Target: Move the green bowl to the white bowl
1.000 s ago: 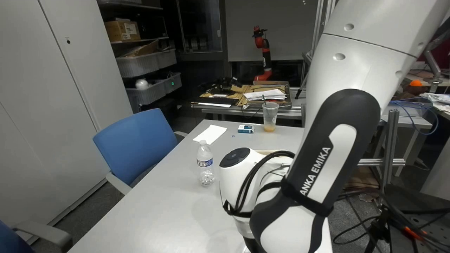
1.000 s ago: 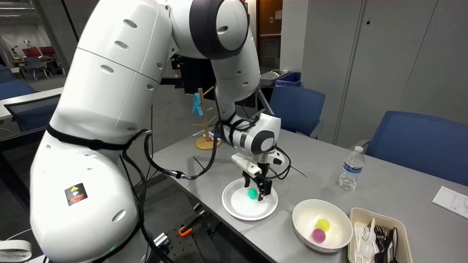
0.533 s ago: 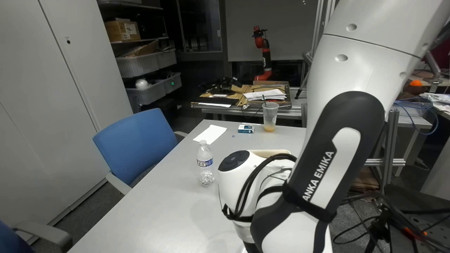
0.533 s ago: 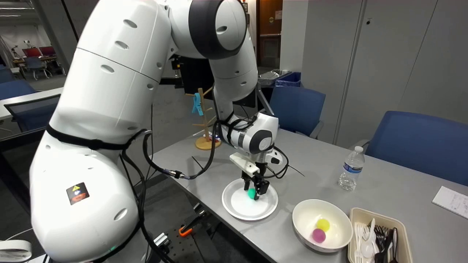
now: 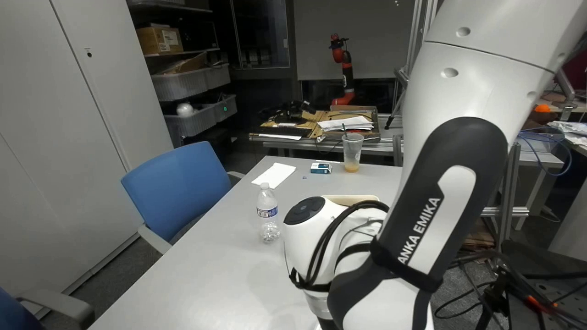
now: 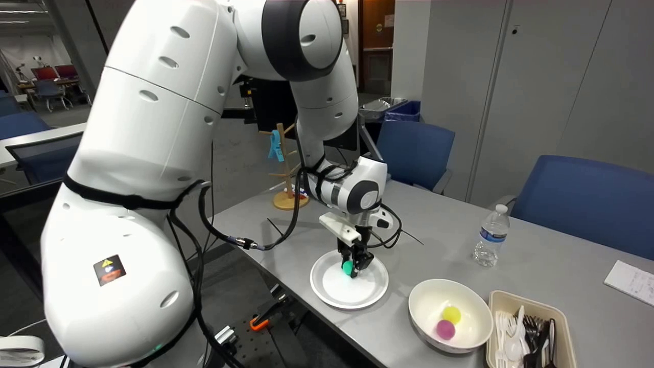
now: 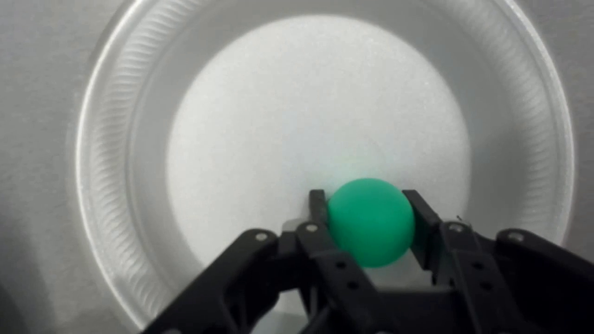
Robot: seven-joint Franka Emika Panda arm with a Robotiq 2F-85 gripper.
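Observation:
What the task calls the green bowl shows as a smooth green ball (image 7: 371, 222), low over or on the flat white plate (image 7: 260, 106); whether it touches the plate I cannot tell. My gripper (image 7: 366, 215) is shut on it, one black finger pad against each side. In an exterior view the same ball (image 6: 348, 267) peeks out from the gripper (image 6: 349, 269) above the plate's far half. The white bowl (image 6: 475, 312), deep and round, stands to the right of the plate there. From the opposite camera, the arm hides ball, plate and bowl.
Inside the white bowl lie a yellow ball (image 6: 451, 314) and a purple ball (image 6: 445, 329). A beige cutlery tray (image 6: 564, 332) stands right beside it. Behind are a water bottle (image 6: 491, 235) and, farther left, a wooden stand (image 6: 287, 200). Cables hang from the arm.
The jaws have come together on the green ball from a wider stance on either side of it. Gripper and ball have barely shifted.

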